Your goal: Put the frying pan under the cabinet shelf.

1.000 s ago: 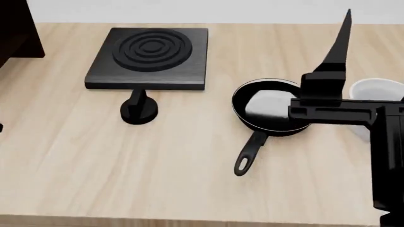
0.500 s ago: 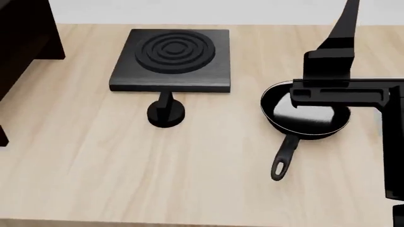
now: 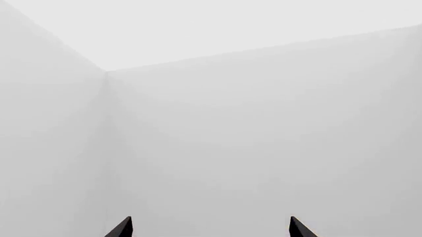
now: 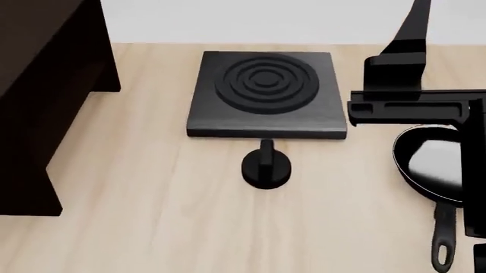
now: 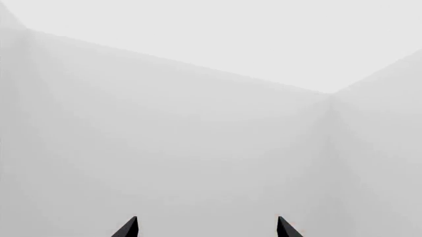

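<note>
Both grippers, left (image 3: 209, 228) and right (image 5: 206, 227), spread open; frying pan (image 4: 434, 164) on table, right of the stove plate.

A: What sort of place is this?

B: A kitchen, though a bare simulated one. The counter (image 4: 152, 216) is pale wood with a plain grain, and a square black stove plate (image 4: 266, 94) with concentric rings sits on it near the back edge.

A: Anything else that says cooking?

B: A black frying pan (image 4: 433, 165) with a long looped handle lies on the counter to the right of the stove plate, and a large dark brown cabinet shelf (image 4: 45, 85) stands at the left. A small round black knob-like piece (image 4: 266, 166) rests just in front of the stove plate.

A: And the surroundings?

B: Flat, featureless pale grey walls (image 3: 264, 138) meeting at a corner, in both wrist views.
</note>
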Controlling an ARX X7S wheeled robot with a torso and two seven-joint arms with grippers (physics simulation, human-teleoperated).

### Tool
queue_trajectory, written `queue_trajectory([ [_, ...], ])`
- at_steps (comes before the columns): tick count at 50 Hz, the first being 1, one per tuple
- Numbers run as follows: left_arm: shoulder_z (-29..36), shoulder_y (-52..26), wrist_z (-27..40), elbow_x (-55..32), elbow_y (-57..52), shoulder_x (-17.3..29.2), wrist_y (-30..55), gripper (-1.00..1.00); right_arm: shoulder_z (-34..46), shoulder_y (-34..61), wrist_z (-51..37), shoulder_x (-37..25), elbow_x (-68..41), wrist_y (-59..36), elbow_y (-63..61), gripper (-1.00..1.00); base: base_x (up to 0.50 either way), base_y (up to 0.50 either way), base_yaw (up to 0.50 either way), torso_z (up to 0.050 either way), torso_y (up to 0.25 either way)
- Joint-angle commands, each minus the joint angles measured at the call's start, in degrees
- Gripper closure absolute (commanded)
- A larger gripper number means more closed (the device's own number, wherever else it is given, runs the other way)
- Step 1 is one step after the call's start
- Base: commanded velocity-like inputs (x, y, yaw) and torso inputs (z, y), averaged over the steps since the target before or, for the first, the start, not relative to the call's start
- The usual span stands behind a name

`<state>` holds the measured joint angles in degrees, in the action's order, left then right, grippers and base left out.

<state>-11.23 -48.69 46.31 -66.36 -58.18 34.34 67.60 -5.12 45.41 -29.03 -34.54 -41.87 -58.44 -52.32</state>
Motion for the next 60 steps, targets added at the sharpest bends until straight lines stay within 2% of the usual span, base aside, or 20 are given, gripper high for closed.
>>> queue_trajectory([
  [1,0.76,-0.34,1.06,-1.00,0.27,0.86,-0.93,-1.00,0.08,0.16,-0.24,-0.17,-0.20,0.34,0.23,-1.00,0.35,0.35,0.00,0.000,0.000],
  [24,2.20,0.63,1.70,-0.72,0.60,2.27,-3.39,-1.00,-0.10,-0.33,-0.81,-0.96,-0.51,0.73,0.43,-1.00,0.36,0.17,0.00,0.000,0.000],
  [51,2.58,2.30,1.55,0.03,-0.09,4.29,-7.27,-1.00,0.51,0.00,-1.46,-1.84,-1.18,0.40,0.65,-1.00,0.47,0.19,0.00,0.000,0.001],
  [60,4.95,1.15,2.55,0.45,-1.25,7.11,-8.05,-1.00,-0.15,0.67,-1.82,-1.61,-2.05,0.60,0.49,-1.00,0.04,0.00,0.00,0.000,-0.031],
])
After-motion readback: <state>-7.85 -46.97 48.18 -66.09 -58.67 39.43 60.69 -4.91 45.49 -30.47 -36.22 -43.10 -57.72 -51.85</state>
